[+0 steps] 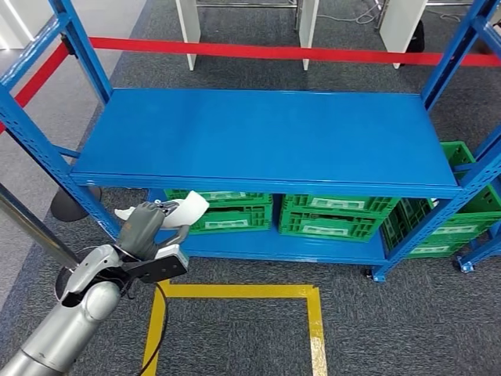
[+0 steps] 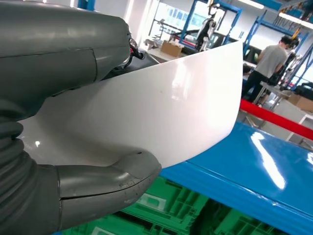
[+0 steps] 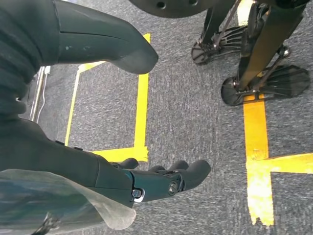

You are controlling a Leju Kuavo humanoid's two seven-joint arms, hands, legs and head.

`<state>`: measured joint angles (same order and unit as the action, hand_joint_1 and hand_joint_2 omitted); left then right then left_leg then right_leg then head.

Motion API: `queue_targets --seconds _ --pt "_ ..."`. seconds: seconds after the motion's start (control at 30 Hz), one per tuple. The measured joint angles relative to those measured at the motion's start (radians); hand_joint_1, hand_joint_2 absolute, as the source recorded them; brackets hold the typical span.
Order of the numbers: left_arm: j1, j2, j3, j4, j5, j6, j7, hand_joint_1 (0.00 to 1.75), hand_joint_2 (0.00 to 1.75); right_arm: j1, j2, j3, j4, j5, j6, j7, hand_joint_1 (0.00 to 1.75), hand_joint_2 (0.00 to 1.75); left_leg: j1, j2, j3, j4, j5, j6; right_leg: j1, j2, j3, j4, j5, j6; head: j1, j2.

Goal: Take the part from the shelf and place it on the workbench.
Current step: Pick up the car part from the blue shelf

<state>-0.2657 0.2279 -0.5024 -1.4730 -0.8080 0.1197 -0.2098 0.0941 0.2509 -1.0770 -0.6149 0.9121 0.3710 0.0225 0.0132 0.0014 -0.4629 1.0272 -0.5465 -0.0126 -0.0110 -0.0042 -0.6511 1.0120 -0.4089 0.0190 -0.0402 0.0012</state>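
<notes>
My left hand (image 1: pixel 143 227) grips a curved white part (image 1: pixel 188 208) in front of the blue shelf (image 1: pixel 266 141), just below the front edge of the upper board at its left end. Close up in the left wrist view, the white part (image 2: pixel 155 112) lies between the thumb and the fingers (image 2: pixel 110 183) of the left hand (image 2: pixel 55 122). My right hand (image 3: pixel 110 112) hangs over the grey carpet, its fingers (image 3: pixel 177 178) apart and nothing in them.
Green crates (image 1: pixel 331 215) stand on the shelf's lower board, with more crates (image 1: pixel 455 211) at the right. A red barrier tape (image 1: pixel 266 52) runs behind the shelf. Yellow floor tape (image 1: pixel 236 291) marks a square in front. A person (image 2: pixel 265 63) stands far off.
</notes>
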Motion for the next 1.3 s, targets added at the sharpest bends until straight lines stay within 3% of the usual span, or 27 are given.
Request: queue_targets --seconds 0.07,0.13,0.17,0.27,0.3,0.33,0.37,0.4,0.43,0.5,0.53,0.57,0.63,0.67,0.77,0.8,0.83,0.87,0.93,1.0,1.03,1.07,1.13,1.17,1.2,1.27,1.3 --pt "-0.001 0.000 0.000 0.000 0.000 0.000 0.000 1.75 1.75 0.001 0.000 0.000 0.000 0.000 0.000 0.000 0.00 1.75 -0.011 -0.002 0.021 -0.053 -0.011 0.014 -0.006 0.000 -0.005 -0.005 0.022 0.014 0.001 0.000" --pt "-0.003 -0.001 0.000 0.000 0.000 0.000 0.000 1.75 1.75 0.003 0.000 -0.001 0.000 0.000 0.000 0.000 0.00 1.75 -0.016 0.002 0.001 -0.054 0.010 0.031 -0.014 0.000 -0.016 0.000 0.014 0.024 0.000 0.000" --pt "-0.003 -0.001 0.000 0.000 0.000 0.000 0.000 1.75 1.75 0.004 0.000 -0.001 0.001 0.000 0.000 0.000 0.00 1.75 -0.017 0.004 -0.013 -0.056 0.023 0.040 -0.016 0.001 -0.027 0.021 -0.020 0.027 0.001 0.000" --pt "-0.005 -0.002 -0.001 0.001 0.000 -0.001 0.000 1.75 1.75 0.004 0.000 -0.001 0.003 0.001 0.001 0.001 0.00 1.75 -0.024 0.007 -0.057 -0.055 0.062 0.058 -0.012 0.002 -0.058 0.179 -0.182 0.025 0.008 0.000" --pt "-0.004 -0.002 -0.002 0.001 0.000 -0.001 0.000 1.75 1.75 0.003 0.000 0.000 0.003 0.002 0.001 0.001 0.00 1.75 -0.027 0.008 -0.074 -0.054 0.075 0.060 -0.010 0.002 -0.058 0.234 -0.202 0.024 0.009 0.000" --pt "-0.004 -0.002 -0.003 0.002 0.000 -0.001 0.000 1.75 1.75 0.002 0.000 -0.001 0.003 0.002 0.000 0.001 0.00 1.75 -0.029 0.008 -0.093 -0.052 0.088 0.060 -0.007 0.002 -0.050 0.267 -0.190 0.022 0.009 0.000" --pt "-0.004 -0.002 -0.004 0.002 0.000 -0.001 0.000 1.75 1.75 0.001 0.000 -0.001 0.003 0.002 0.000 0.001 0.00 1.75 -0.031 0.008 -0.113 -0.048 0.101 0.060 -0.003 0.002 -0.029 0.273 -0.158 0.019 0.008 0.000" --pt "-0.004 -0.002 -0.004 0.003 0.000 -0.001 0.000 1.75 1.75 0.001 -0.001 -0.001 0.003 0.002 0.000 0.001 0.00 1.75 -0.032 0.008 -0.132 -0.044 0.112 0.058 0.000 0.002 0.006 0.249 -0.124 0.015 0.009 0.000" --pt "-0.003 -0.002 -0.004 0.003 0.000 -0.001 0.000 1.75 1.75 0.001 -0.001 -0.001 0.003 0.002 0.000 0.001 0.00 1.75 -0.033 0.008 -0.149 -0.038 0.122 0.056 0.003 0.002 0.058 0.194 -0.110 0.010 0.009 0.000" --pt "-0.003 -0.001 -0.004 0.003 0.000 -0.001 0.000 1.75 1.75 -0.002 -0.001 -0.001 0.003 0.003 0.000 0.000 0.00 1.75 -0.035 0.009 -0.172 -0.025 0.140 0.050 0.008 0.002 0.174 0.041 -0.137 0.003 0.009 0.000" --pt "-0.004 -0.001 -0.004 0.003 0.000 0.000 0.000 1.75 1.75 -0.003 -0.001 0.000 0.003 0.003 0.000 0.000 0.00 1.75 -0.036 0.010 -0.180 -0.021 0.149 0.046 0.010 0.003 0.211 -0.013 -0.158 0.000 0.010 0.000" --pt "-0.005 -0.001 -0.003 0.003 0.000 0.000 0.000 1.75 1.75 -0.004 -0.001 0.000 0.003 0.003 0.000 -0.001 0.00 1.75 -0.036 0.011 -0.187 -0.018 0.160 0.042 0.011 0.004 0.225 -0.043 -0.168 -0.001 0.010 0.000" --pt "-0.004 0.000 -0.004 0.003 0.000 0.001 0.000 1.75 1.75 -0.001 0.000 -0.001 0.003 0.004 0.001 0.000 0.00 1.75 -0.035 0.009 -0.200 -0.013 0.162 0.033 0.008 0.002 0.209 -0.049 -0.158 -0.009 0.010 0.000" --pt "-0.002 0.000 -0.004 0.003 0.000 0.000 0.000 1.75 1.75 0.000 0.000 -0.001 0.003 0.004 0.001 0.000 0.00 1.75 -0.034 0.006 -0.207 0.002 0.139 0.026 0.006 0.000 0.200 -0.050 -0.148 -0.016 0.010 0.000" --pt "-0.001 0.001 -0.004 0.004 0.000 0.000 0.000 1.75 1.75 0.000 0.000 -0.001 0.003 0.004 0.000 0.001 0.00 1.75 -0.020 0.002 -0.234 0.150 0.001 0.007 0.008 -0.005 0.165 -0.046 -0.114 -0.032 0.006 0.000" --pt "0.000 0.001 -0.004 0.004 0.000 0.000 0.000 1.75 1.75 -0.001 -0.001 -0.001 0.003 0.004 0.000 0.001 0.00 1.75 -0.014 0.002 -0.239 0.208 -0.026 0.002 0.009 -0.005 0.149 -0.042 -0.104 -0.033 0.006 0.000" --pt "0.001 0.001 -0.004 0.004 0.000 0.000 0.000 1.75 1.75 -0.001 -0.001 -0.001 0.003 0.004 0.000 0.001 0.00 1.75 -0.010 0.002 -0.235 0.245 -0.027 -0.001 0.010 -0.006 0.131 -0.036 -0.095 -0.032 0.006 0.000" --pt "0.002 0.002 -0.005 0.005 0.000 0.000 0.000 1.75 1.75 0.000 -0.001 -0.001 0.003 0.004 0.000 0.001 0.00 1.75 -0.007 0.002 -0.220 0.254 -0.009 -0.004 0.010 -0.006 0.111 -0.028 -0.086 -0.031 0.006 0.000" --pt "0.001 0.002 -0.004 0.005 0.000 0.000 0.000 1.75 1.75 -0.001 -0.001 -0.001 0.003 0.004 0.000 0.001 0.00 1.75 -0.001 0.002 -0.149 0.175 0.038 -0.006 0.009 -0.006 0.073 -0.009 -0.072 -0.026 0.005 0.000" --pt "0.000 0.001 -0.004 0.005 0.000 0.000 0.000 1.75 1.75 -0.001 -0.001 -0.001 0.003 0.004 0.000 0.001 0.00 1.75 -0.003 0.001 -0.063 0.045 0.030 0.000 0.009 -0.005 0.046 0.003 -0.057 -0.016 0.006 0.000" --pt "-0.001 0.001 -0.004 0.005 0.000 0.000 0.000 1.75 1.75 0.000 -0.001 -0.001 0.003 0.004 0.000 0.001 0.00 1.75 -0.006 0.000 -0.039 0.001 0.019 0.005 0.008 -0.004 0.039 0.005 -0.048 -0.009 0.006 0.000" --pt "-0.002 0.001 -0.004 0.005 0.000 0.001 0.000 1.75 1.75 0.000 -0.001 -0.001 0.003 0.004 0.000 0.001 0.00 1.75 -0.011 -0.001 -0.030 -0.021 0.014 0.011 0.006 -0.004 0.035 0.003 -0.038 -0.002 0.007 0.000" --pt "-0.003 0.000 -0.004 0.005 0.000 0.001 0.000 1.75 1.75 0.002 -0.001 -0.001 0.003 0.004 0.000 0.000 0.00 1.75 -0.015 0.001 -0.044 -0.032 0.032 0.027 0.001 -0.003 0.026 0.001 -0.028 0.012 0.006 0.000" --pt "-0.004 0.000 -0.004 0.005 0.000 0.001 0.000 1.75 1.75 0.003 -0.001 -0.001 0.003 0.004 0.000 0.000 0.00 1.75 -0.016 0.003 -0.052 -0.037 0.044 0.036 -0.001 -0.002 0.016 0.012 -0.045 0.017 0.007 0.000" --pt "-0.004 0.000 -0.004 0.005 0.000 0.000 0.000 1.75 1.75 0.003 -0.001 -0.002 0.004 0.004 0.000 0.000 0.00 1.75 -0.015 0.005 -0.064 -0.041 0.057 0.046 -0.001 0.000 0.003 0.041 -0.080 0.021 0.009 0.000" --pt "-0.004 -0.001 -0.004 0.005 0.000 0.000 0.000 1.75 1.75 0.004 -0.001 -0.001 0.004 0.004 0.001 0.001 0.00 1.75 -0.017 0.007 -0.090 -0.041 0.080 0.058 -0.002 0.002 -0.028 0.152 -0.181 0.025 0.013 0.000" --pt "-0.003 -0.001 -0.005 0.005 0.000 0.000 0.000 1.75 1.75 0.003 -0.001 -0.001 0.004 0.004 0.001 0.001 0.00 1.75 -0.019 0.008 -0.104 -0.040 0.091 0.060 -0.002 0.002 -0.038 0.214 -0.216 0.026 0.014 0.000"
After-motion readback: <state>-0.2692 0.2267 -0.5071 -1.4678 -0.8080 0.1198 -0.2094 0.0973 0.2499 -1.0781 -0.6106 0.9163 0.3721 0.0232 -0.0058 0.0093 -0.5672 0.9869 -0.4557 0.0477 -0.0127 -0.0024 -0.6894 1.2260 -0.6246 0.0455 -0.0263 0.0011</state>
